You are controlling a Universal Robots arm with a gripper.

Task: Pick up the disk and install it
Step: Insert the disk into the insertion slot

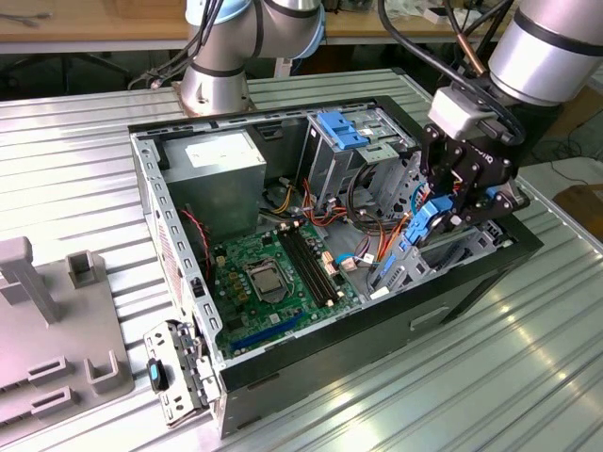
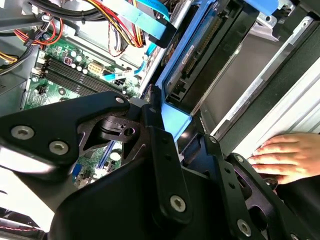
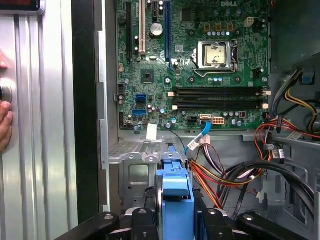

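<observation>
Exterior view shows the gripper [image 1: 460, 209] clenched on the disk [image 1: 426, 226], tilted on edge over the bay [image 1: 460, 250], likely so it can slide in.

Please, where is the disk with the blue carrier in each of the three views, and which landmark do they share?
Exterior view: the disk is at the exterior view's right, held in the gripper over the open computer case.
Second wrist view: the disk runs edge-on beyond the gripper's black links.
First wrist view: the disk shows its blue carrier end, nearest the camera.
Shared landmark: the green motherboard.
</observation>
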